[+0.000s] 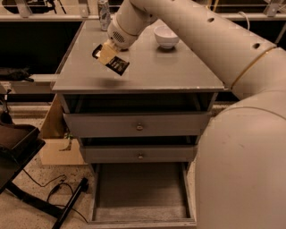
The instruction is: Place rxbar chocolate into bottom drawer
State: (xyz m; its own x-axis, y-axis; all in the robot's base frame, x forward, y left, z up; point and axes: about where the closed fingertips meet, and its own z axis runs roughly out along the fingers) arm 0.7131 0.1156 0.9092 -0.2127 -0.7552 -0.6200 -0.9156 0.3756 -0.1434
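Note:
My gripper (107, 54) hangs over the left part of the grey table top (178, 71). It is shut on the rxbar chocolate (118, 66), a small flat black bar with pale print, which sticks out tilted below the fingers, a little above the surface. The bottom drawer (100, 197) is pulled open at floor level, and its worn pale floor holds nothing. My large white arm fills the right side of the view and leaves the drawer's right edge in view.
A white bowl (166, 36) stands at the back of the table top and a can (104, 13) stands at its far left corner. Two shallower drawers with round knobs (140, 127) sit above the bottom one. A cardboard box (58, 150) and a black stand (18, 147) are on the left.

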